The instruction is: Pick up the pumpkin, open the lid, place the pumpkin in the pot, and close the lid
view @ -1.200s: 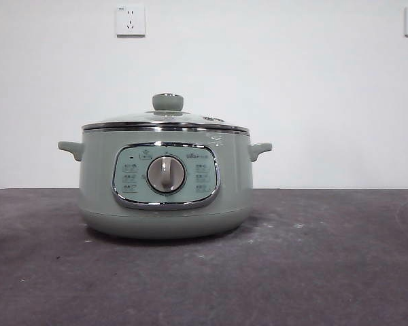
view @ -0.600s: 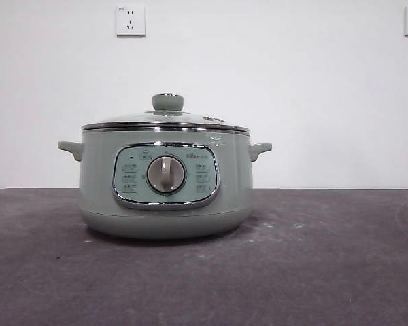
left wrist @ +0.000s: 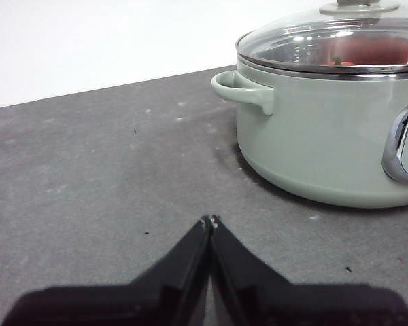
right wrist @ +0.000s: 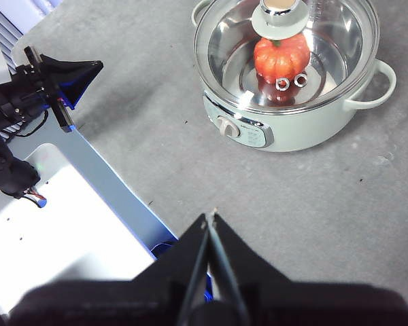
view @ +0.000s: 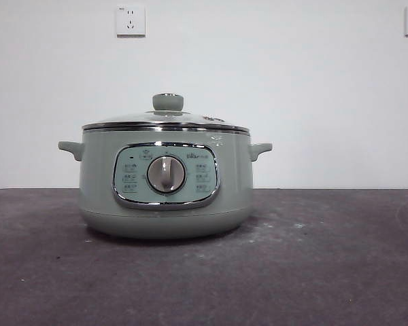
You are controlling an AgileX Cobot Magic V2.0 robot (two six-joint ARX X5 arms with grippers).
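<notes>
- You had the table, a dark grey mottled top, lying bare on both sides of the pot and in front of it in the front view, with its far edge meeting the white wall.
- From the right wrist view you could see the table's near edge running beside a pale silver platform, with dark equipment by that edge, well apart from the pot.
- The pot stood upright on the table, pale sage-green, with two small side handles and a chrome-framed panel holding a round silver dial.
- The lid sat closed on the pot, clear glass in a chrome rim, its sage-green knob on top.
- The pumpkin lay inside the pot under the glass, orange-red and ribbed; a bit of its green stem showed by the knob.
- Your left gripper hung low over bare table, near the pot's side handle but not touching it, its jaws pressed together on nothing.
- Your right gripper was high above the table, well apart from the pot, its jaws likewise together and empty.
</notes>
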